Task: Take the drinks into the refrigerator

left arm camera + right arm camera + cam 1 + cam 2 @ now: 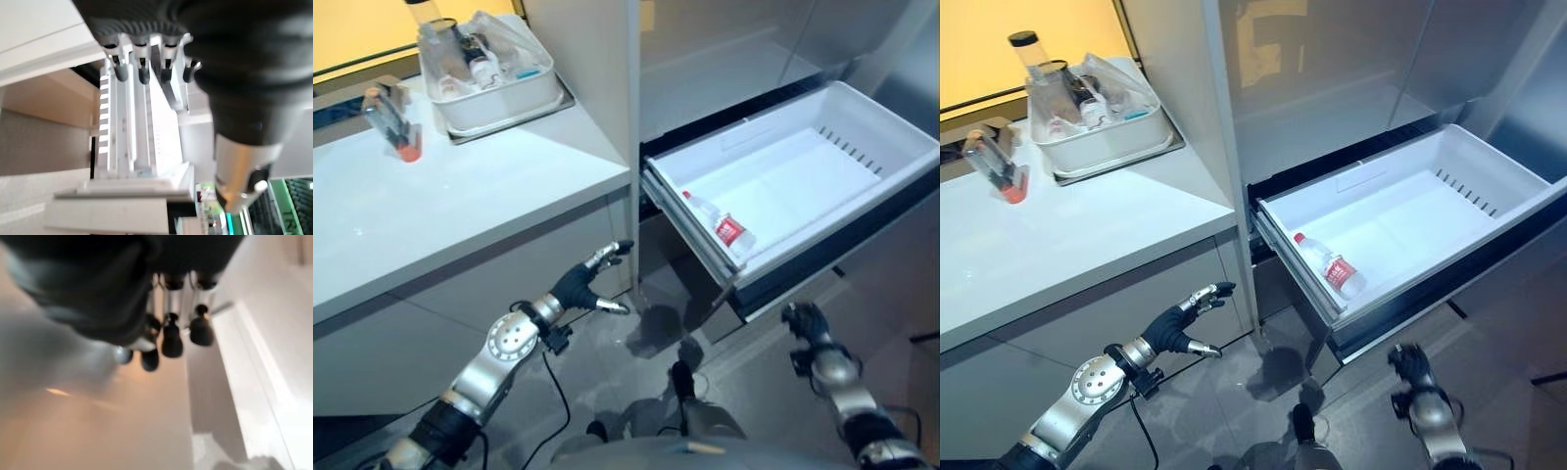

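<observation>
Lying in the open freezer drawer (862, 147), the water bottle (724, 227) looks delivered; both hands are empty, left hand (582, 285) relaxed, right hand (806, 323) curled; the right alone should next push it closed.

A white counter (460, 196) carries a white tub (499, 93) of clutter on a grey tray (558, 106) at its back; nearer its left edge stands a clear, orange-based container (391, 122).

The left arm reaches forward from the lower left with its hand (579, 284) low, fingers loosely spread and thumb apart, holding nothing, while the right arm rises from the lower right, its hand (806, 321) with fingers bent and empty.
</observation>
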Controlling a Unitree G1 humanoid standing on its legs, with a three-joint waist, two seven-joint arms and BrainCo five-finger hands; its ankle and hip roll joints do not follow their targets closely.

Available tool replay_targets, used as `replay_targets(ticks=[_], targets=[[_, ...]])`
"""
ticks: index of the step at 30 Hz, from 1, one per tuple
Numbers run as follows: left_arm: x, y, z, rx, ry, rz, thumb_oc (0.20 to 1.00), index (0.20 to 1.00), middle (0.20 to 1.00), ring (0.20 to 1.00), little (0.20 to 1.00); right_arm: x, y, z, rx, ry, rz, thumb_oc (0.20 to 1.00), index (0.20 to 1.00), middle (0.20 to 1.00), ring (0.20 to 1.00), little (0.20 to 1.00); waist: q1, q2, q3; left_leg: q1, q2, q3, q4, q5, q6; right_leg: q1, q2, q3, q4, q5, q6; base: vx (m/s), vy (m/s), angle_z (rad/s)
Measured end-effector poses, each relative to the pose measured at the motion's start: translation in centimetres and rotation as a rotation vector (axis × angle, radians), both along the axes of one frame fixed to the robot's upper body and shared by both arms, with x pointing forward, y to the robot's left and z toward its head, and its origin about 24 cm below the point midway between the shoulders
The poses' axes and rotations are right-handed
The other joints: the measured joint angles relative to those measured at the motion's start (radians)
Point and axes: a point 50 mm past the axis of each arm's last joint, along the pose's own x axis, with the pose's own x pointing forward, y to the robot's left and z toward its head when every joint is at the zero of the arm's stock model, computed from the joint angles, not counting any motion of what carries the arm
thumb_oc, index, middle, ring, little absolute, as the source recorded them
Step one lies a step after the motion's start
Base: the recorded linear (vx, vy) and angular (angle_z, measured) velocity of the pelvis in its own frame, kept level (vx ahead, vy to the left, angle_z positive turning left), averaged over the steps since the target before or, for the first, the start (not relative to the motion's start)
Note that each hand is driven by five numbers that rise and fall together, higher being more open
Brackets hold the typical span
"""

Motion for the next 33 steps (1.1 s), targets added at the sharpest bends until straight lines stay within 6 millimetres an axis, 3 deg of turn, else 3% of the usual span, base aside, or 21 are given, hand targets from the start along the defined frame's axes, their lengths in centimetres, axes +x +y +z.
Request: replay_targets(ticks=[4,8,10,12,16,18,20,24,27,33], targets=[[-0.1,-0.2,-0.2,0.001,0.010,-0.006,1.000,1.000,1.000,1.000,1.000,1.5,-0.6,2.0,-0.095,-0.020,0.060,0.200,0.200,0.200,0.200,0.200,0.002,0.001,0.001,-0.032,-0.004,-0.021,0.000,0.009,0.001,-0.022,-0.013,-0.021,0.000,0.003,0.001,-0.07,-0.003,0.14],[-0.3,-0.8,-0.6,0.010,0.024,-0.030,1.000,1.000,1.000,1.000,1.000,5.1,-1.1,5.8,-0.228,-0.082,0.131,0.200,0.200,0.200,0.200,0.200,0.005,0.004,0.004,-0.097,-0.014,-0.049,0.003,0.032,0.001,-0.073,-0.028,-0.044,0.000,0.017,-0.001,-0.08,-0.011,0.18],[-0.5,-0.8,-0.8,0.018,0.034,-0.031,1.000,1.000,1.000,1.000,1.000,6.9,-0.2,7.2,-0.265,-0.110,0.177,0.200,0.200,0.200,0.200,0.200,0.007,0.004,0.005,-0.116,-0.014,-0.055,0.002,0.038,0.000,-0.089,-0.029,-0.051,0.000,0.023,-0.004,-0.07,-0.003,0.14],[-0.4,-0.8,-0.9,0.025,0.032,-0.029,1.000,1.000,1.000,1.000,1.000,9.2,1.2,9.9,-0.296,-0.198,0.232,0.200,0.200,0.200,0.200,0.200,0.010,0.009,0.022,-0.142,-0.020,-0.065,0.004,0.049,0.002,-0.111,-0.031,-0.058,0.000,0.032,-0.007,-0.10,0.006,0.12],[0.2,-0.9,-0.8,0.058,0.000,-0.011,1.000,1.000,1.000,1.000,1.000,13.6,3.9,17.3,-0.368,-0.416,0.308,0.200,0.200,0.200,0.200,0.200,0.036,0.035,0.066,-0.198,-0.025,-0.082,0.007,0.068,0.002,-0.155,-0.038,-0.070,0.000,0.037,-0.006,-0.07,0.016,0.13],[0.6,-1.3,-0.7,0.072,-0.009,-0.022,1.000,1.000,1.000,1.000,1.000,15.5,6.4,21.4,-0.409,-0.534,0.367,0.200,0.200,0.200,0.200,0.200,0.041,0.037,0.100,-0.221,-0.026,-0.095,0.025,0.070,0.001,-0.167,-0.039,-0.076,0.000,0.047,-0.009,-0.05,0.013,0.13],[1.0,-2.2,-0.2,0.060,-0.037,-0.037,1.000,1.000,1.000,1.000,1.000,17.0,8.7,24.3,-0.427,-0.609,0.396,0.200,0.200,0.200,0.200,0.200,0.067,0.037,0.111,-0.243,-0.026,-0.100,0.033,0.075,-0.003,-0.190,-0.039,-0.077,0.000,0.057,-0.014,-0.05,0.020,0.07],[2.2,-3.7,1.4,0.030,-0.114,-0.051,1.000,1.000,1.000,1.000,1.000,18.3,11.6,27.2,-0.446,-0.673,0.426,0.200,0.200,0.200,0.200,0.200,0.113,0.033,0.144,-0.260,-0.025,-0.113,0.037,0.079,-0.011,-0.202,-0.039,-0.086,0.001,0.068,-0.022,-0.04,0.026,0.09],[3.0,-3.4,2.1,0.044,-0.159,-0.009,1.000,1.000,1.000,1.000,1.000,18.4,12.4,26.6,-0.436,-0.659,0.443,0.200,0.200,0.200,0.200,0.200,0.118,0.017,0.163,-0.272,-0.027,-0.123,0.047,0.079,-0.011,-0.200,-0.046,-0.101,0.001,0.068,-0.022,-0.03,0.023,0.12],[3.7,-2.9,1.3,0.084,-0.162,0.058,1.000,1.000,1.000,1.000,1.000,18.2,12.2,26.7,-0.421,-0.679,0.426,0.200,0.200,0.200,0.200,0.200,0.116,0.015,0.185,-0.274,-0.027,-0.126,0.048,0.079,-0.011,-0.199,-0.047,-0.106,0.001,0.068,-0.021,0.00,0.006,0.01]])
